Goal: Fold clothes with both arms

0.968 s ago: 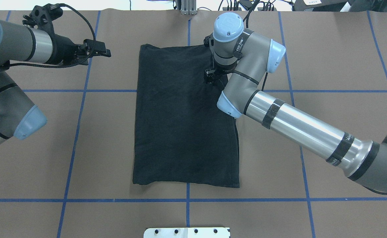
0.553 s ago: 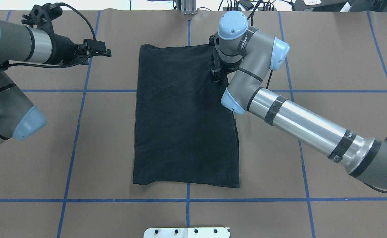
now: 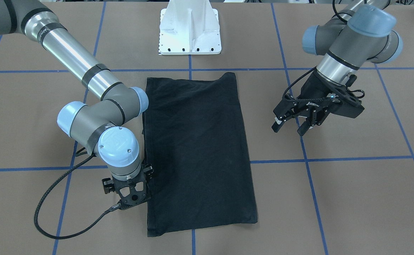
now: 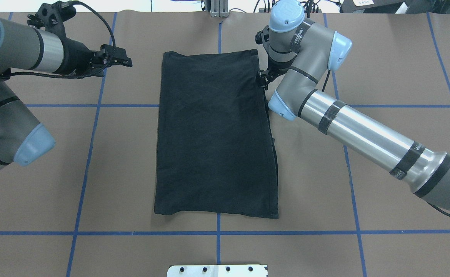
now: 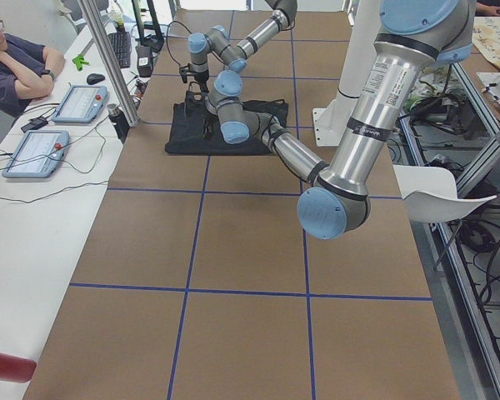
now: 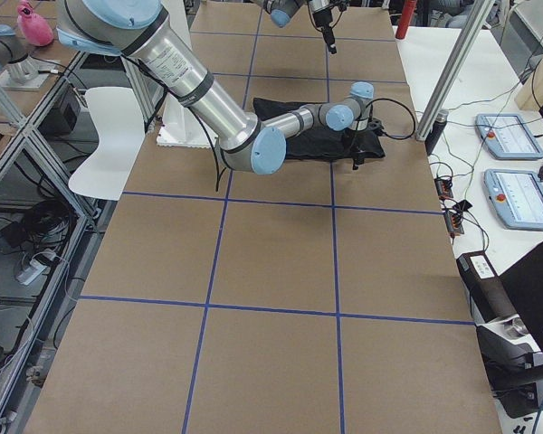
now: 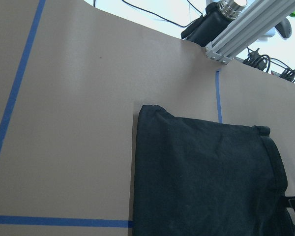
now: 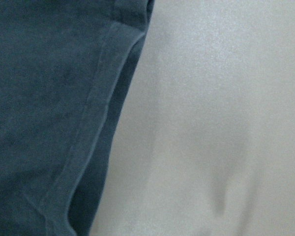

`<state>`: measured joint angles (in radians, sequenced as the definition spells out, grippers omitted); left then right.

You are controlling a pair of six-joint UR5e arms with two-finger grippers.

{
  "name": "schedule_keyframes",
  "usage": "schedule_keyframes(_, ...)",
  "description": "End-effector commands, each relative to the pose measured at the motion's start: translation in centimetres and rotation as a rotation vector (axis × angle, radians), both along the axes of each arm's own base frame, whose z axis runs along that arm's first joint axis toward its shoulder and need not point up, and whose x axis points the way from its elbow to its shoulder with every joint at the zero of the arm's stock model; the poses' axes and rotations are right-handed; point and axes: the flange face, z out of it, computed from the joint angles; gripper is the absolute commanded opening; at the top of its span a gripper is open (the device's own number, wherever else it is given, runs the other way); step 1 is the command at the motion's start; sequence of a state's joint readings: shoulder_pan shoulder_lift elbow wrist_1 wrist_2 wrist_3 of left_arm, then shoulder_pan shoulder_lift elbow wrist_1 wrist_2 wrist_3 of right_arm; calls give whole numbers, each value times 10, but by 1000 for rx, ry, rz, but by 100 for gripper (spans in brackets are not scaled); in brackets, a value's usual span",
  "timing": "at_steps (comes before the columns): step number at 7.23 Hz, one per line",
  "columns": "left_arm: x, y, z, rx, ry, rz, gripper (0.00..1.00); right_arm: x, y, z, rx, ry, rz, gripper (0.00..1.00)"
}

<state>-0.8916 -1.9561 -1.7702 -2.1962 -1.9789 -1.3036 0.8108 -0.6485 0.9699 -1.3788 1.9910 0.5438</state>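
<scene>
The black T-shirt (image 4: 215, 134) lies flat on the brown table, folded into a long rectangle, and its graphic is hidden. It also shows in the front view (image 3: 196, 148). My right gripper (image 4: 262, 80) points down just beside the shirt's right edge near the far corner. In the front view (image 3: 133, 205) it looks open and empty. The right wrist view shows the shirt's hem (image 8: 96, 123) and bare table. My left gripper (image 3: 288, 129) is open and empty. It hangs above the table, left of the shirt's far left corner (image 4: 123, 60).
The white base pedestal (image 3: 190, 32) stands at the robot's side of the table. Blue tape lines (image 4: 217, 232) grid the tabletop. A black cable (image 3: 51, 219) loops from the right wrist onto the table. An aluminium post (image 4: 219, 7) stands at the far edge.
My right gripper has moved from over the shirt towards the far right, to just off its right edge. The shirt's far right corner now shows. The left arm has barely moved.
</scene>
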Motion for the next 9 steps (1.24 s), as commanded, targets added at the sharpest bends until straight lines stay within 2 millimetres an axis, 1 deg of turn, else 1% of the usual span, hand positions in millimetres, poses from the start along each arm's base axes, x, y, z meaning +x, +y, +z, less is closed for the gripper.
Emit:
schedule_keyframes(1, 0, 1, 0, 0, -1, 1, 100, 16, -6, -13, -54, -77, -17, 99)
schedule_keyframes(2, -4, 8, -7, 13, 11, 3, 100, 30, -6, -28, -88, -137, -15, 100)
schedule_keyframes(3, 3, 23, -14, 13, 29, 32, 100, 43, -2, -37, -134, -167, 7, 100)
schedule_keyframes(4, 21, 52, -16, -42, 51, 73, 100, 61, 3, -60, -181, -210, -7, 100)
schedule_keyframes(5, 54, 82, -16, -143, 91, 110, 100, 98, 21, -64, -250, -264, 1, 100)
schedule_keyframes(6, 80, 106, -9, -203, 95, 149, 100, 125, 54, -58, -283, -310, 22, 99)
schedule_keyframes(7, 104, 132, -2, -285, 117, 165, 100, 145, 84, -46, -301, -327, 47, 100)
schedule_keyframes(8, 129, 167, 9, -326, 145, 161, 100, 156, 100, -46, -344, -343, 88, 100)
schedule_keyframes(9, 140, 191, 19, -343, 176, 174, 100, 156, 109, -53, -384, -358, 113, 99)
